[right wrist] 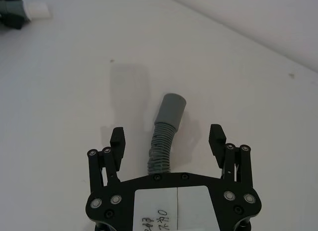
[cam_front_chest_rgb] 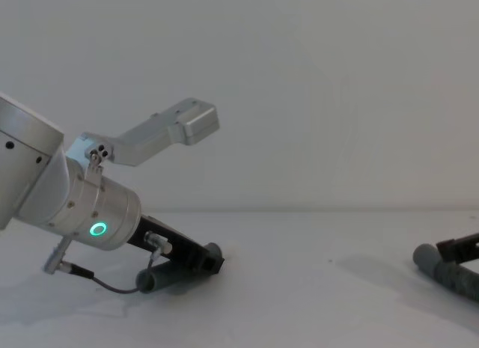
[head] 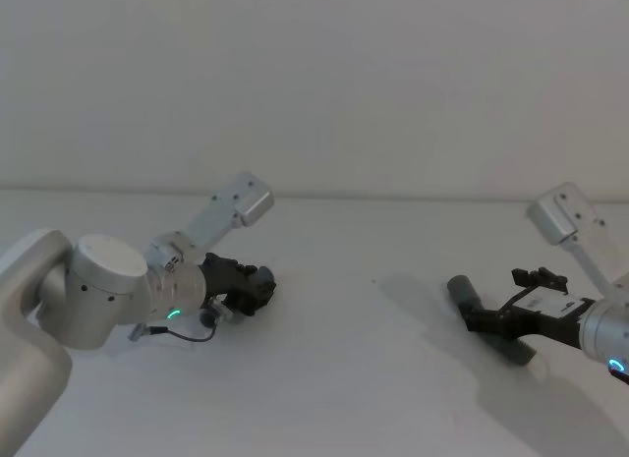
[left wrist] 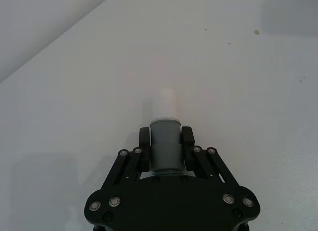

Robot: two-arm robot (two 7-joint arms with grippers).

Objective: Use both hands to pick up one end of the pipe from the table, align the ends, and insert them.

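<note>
My left gripper (left wrist: 165,139) is shut on the grey cuff of one pipe piece (left wrist: 164,146), low over the white table (head: 354,378). Its white spigot end (left wrist: 164,104) sticks out past the fingertips. In the chest view, this piece's ribbed tail (cam_front_chest_rgb: 159,278) trails back under the left gripper (cam_front_chest_rgb: 213,260) onto the table. The other pipe piece (right wrist: 163,144) lies flat at the right, its open grey cuff end (right wrist: 172,108) pointing away from the wrist. My right gripper (right wrist: 167,137) stands open, with one finger on each side of the ribbed part. In the head view, the left gripper (head: 261,282) is far from the right gripper (head: 494,305).
The table meets a plain pale wall (head: 393,103) at the back. A wide bare stretch of table lies between the two arms. A thin black cable (cam_front_chest_rgb: 105,285) loops under the left wrist, which has a green ring (cam_front_chest_rgb: 97,229).
</note>
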